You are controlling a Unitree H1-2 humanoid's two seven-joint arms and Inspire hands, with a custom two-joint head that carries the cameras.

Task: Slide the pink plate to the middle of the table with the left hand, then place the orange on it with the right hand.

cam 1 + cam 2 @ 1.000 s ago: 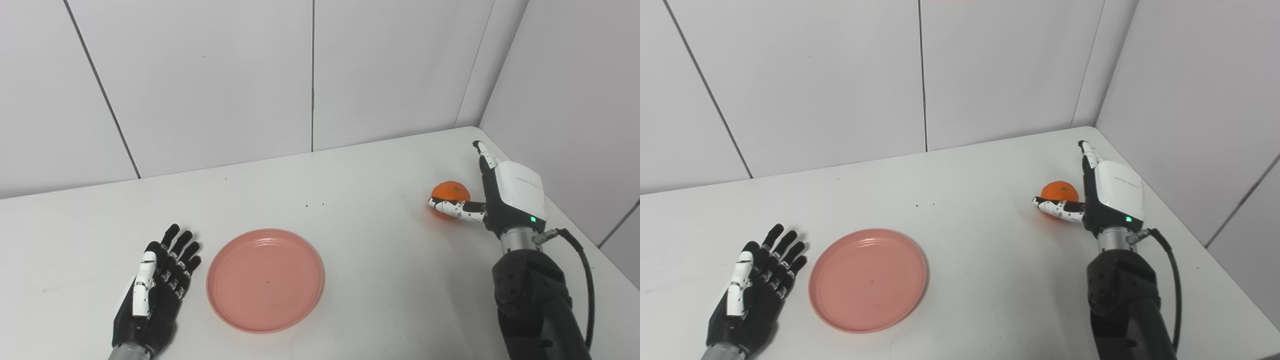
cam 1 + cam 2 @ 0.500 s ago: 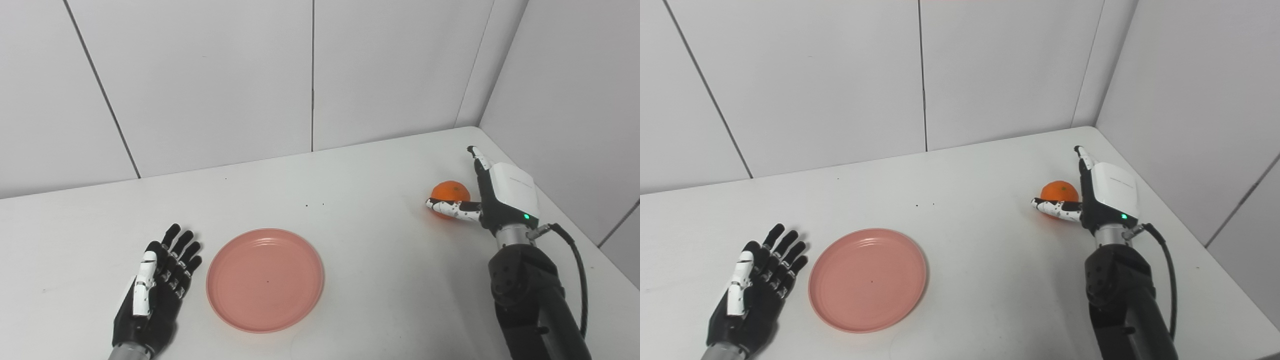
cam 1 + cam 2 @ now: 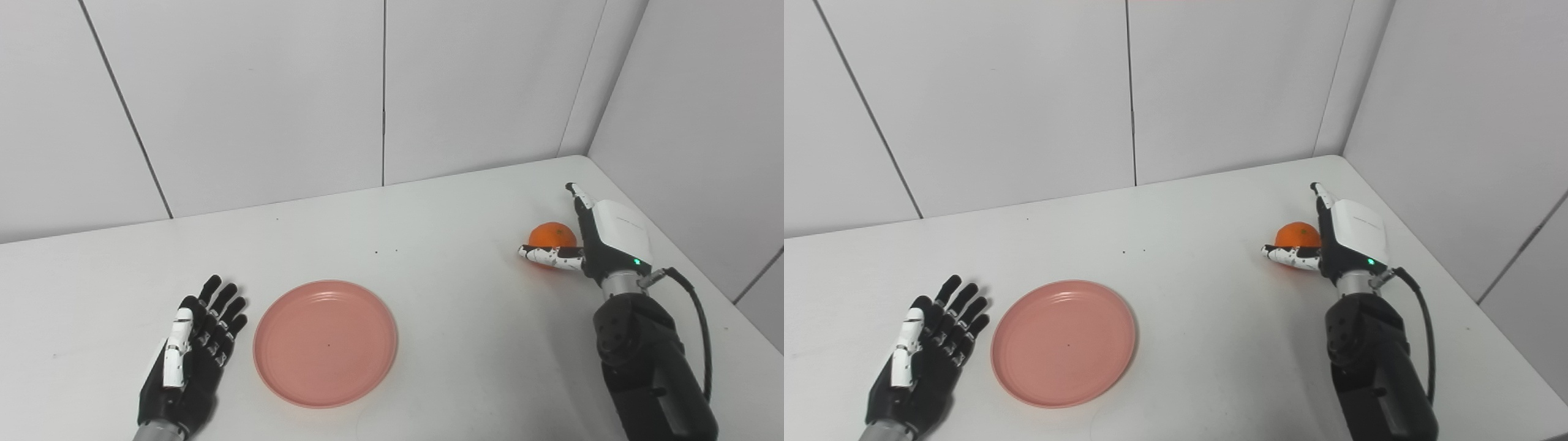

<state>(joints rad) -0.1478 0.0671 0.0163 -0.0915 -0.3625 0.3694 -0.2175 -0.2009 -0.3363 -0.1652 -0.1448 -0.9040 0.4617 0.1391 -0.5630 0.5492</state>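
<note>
The right hand (image 3: 603, 236) cups the orange (image 3: 550, 235), fingers apart, not yet clenched; firm, round, roll-prone; grip its sides; the left hand (image 3: 193, 349) lies released.

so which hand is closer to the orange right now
Right. The right hand is open beside the orange, thumb in front of it; the left hand lies flat left of the pink plate.

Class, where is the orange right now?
The orange sits on the table's far right, beside the right hand, well away from the pink plate.
</note>
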